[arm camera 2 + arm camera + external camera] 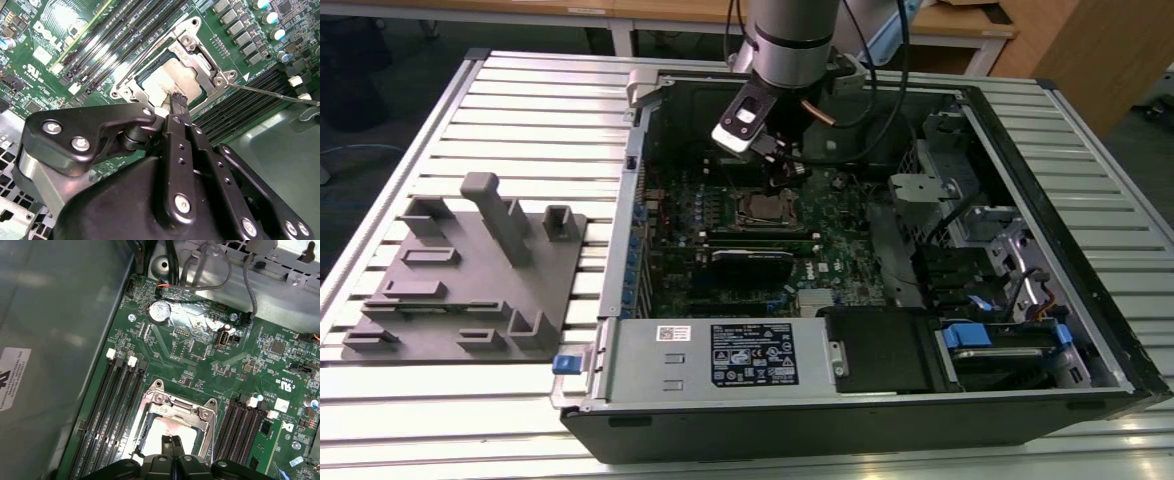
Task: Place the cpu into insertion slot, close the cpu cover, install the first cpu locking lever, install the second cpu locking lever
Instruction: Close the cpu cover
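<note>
The cpu [167, 80] [161, 432] lies flat in the insertion slot [141, 76] [765, 208] on the green board, its dull silver top showing. The cpu cover [199, 54] [176, 408] lies down over it, framing the chip through its cut-out. My gripper [178, 101] [171, 441] is shut with nothing between its black fingers; its tip hangs just over the chip's edge, and I cannot tell if it touches. A thin wire locking lever [270, 93] sticks out sideways from one socket corner. Another lever [150, 42] runs along the socket's side.
The board sits deep in an open computer case [1067, 150]. Long black memory slots [112, 405] flank the socket on both sides. Cables [220, 270] hang near the board's end. A drive cage [947, 190] stands at the exterior view's right, and a grey fixture plate [467, 270] outside the case.
</note>
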You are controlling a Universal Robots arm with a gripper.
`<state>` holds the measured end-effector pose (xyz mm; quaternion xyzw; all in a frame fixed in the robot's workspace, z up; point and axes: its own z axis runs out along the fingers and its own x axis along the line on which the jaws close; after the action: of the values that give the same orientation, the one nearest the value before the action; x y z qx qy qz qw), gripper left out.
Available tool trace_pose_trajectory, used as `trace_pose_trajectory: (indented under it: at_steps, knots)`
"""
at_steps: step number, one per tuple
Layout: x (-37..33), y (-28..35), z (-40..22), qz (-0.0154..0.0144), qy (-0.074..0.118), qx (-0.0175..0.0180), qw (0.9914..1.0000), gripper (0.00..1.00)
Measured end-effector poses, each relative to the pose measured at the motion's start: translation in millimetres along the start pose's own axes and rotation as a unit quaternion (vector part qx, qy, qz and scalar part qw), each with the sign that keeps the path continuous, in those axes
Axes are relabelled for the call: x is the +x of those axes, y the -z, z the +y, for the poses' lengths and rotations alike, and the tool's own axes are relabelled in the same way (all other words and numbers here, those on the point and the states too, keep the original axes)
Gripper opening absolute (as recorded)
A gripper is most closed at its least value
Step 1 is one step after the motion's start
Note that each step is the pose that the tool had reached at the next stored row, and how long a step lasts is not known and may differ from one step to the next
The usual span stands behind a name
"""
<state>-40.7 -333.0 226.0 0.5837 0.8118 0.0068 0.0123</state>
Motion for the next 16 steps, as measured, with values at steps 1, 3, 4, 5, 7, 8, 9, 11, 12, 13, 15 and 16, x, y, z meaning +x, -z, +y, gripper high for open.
trace_pose_trajectory:
  at_steps: [1, 3, 4, 5, 7, 8, 9, 11, 12, 13, 15, 16]
  knots:
    - [0.0, 0.0, 0.0, 0.0000, 0.000, 0.0000, 1.00000, 0.11]
    - [0.0, 0.0, 0.0, 0.0000, 0.000, 0.0000, 1.00000, 0.11]
    - [0.0, 0.0, 0.0, 0.0000, 0.000, 0.0000, 1.00000, 0.11]
    - [0.0, 0.0, 0.0, 0.0000, 0.000, 0.0000, 1.00000, 0.11]
    - [0.0, 0.0, 0.0, 0.0002, 0.004, -0.0001, 0.99999, 0.11]
    - [0.0, 0.0, 0.0, 0.0004, 0.007, -0.0001, 0.99997, 0.11]
    - [0.0, 0.0, 0.0, 0.0006, 0.011, -0.0002, 0.99994, 0.11]
    - [0.0, 0.0, 0.0, 0.0009, 0.020, -0.0004, 0.99979, 0.11]
    - [0.0, 0.0, 0.0, 0.0011, 0.027, -0.0005, 0.99963, 0.11]
    - [0.0, 0.0, 0.0, 0.0014, 0.034, -0.0006, 0.99941, 0.11]
    - [0.0, 0.0, 0.0, 0.0019, 0.049, -0.0008, 0.99880, 0.11]
    - [0.0, 0.0, 0.0, 0.0021, 0.056, -0.0009, 0.99840, 0.11]
